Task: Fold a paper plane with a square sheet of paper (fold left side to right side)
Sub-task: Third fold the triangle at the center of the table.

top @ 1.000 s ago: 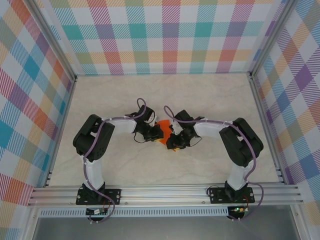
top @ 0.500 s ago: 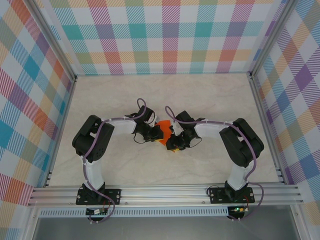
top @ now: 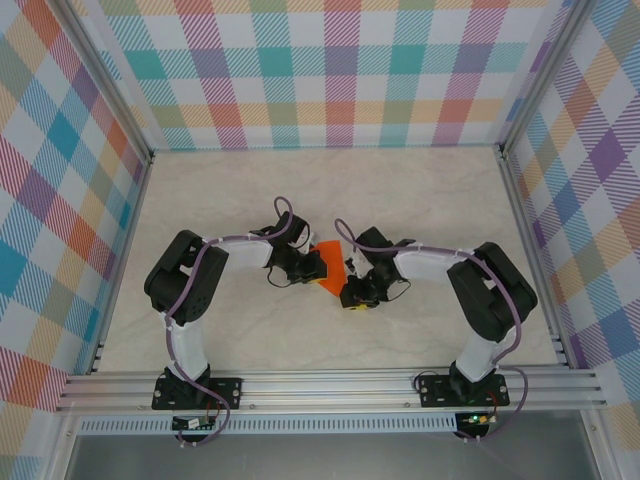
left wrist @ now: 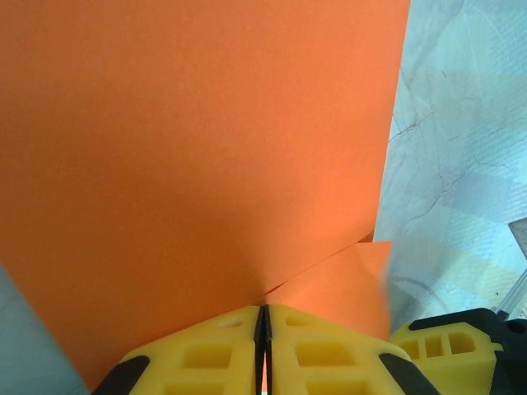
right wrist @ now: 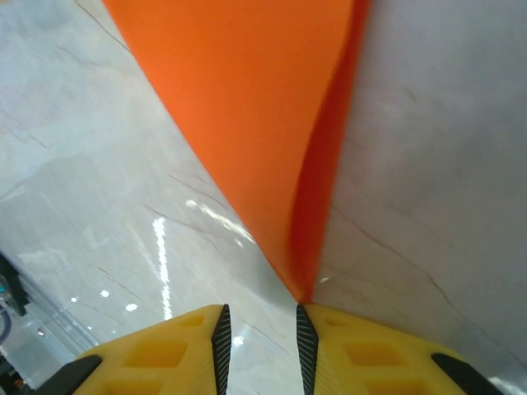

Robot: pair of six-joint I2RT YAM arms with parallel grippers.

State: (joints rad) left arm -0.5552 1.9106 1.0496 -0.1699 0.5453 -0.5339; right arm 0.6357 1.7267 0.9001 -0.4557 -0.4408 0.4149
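Two grippers, centre of pale marbled counter point(top: 430, 200): my left gripper point(left wrist: 263, 317), pressed together, pinches the thin bright orange square paper sheet point(left wrist: 198, 148) from 9 o'clock; my right gripper point(right wrist: 259, 317), slightly parted, sits at its 4 o'clock corner.

Overhead view: a fixed camera high above the near edge of the table point(top: 300, 190) looks down and forward. It is far enough away to take in the whole surface, with the near edge at the bottom and the far edge at the top.

Left wrist view: it looks out past the left gripper point(left wrist: 262, 311), very close to the square sheet of paper point(left wrist: 206, 148), with bare table along the right.

Right wrist view: it looks down past the right gripper point(right wrist: 259, 317), close to the table.

All three views share the sheet, near the table's middle.
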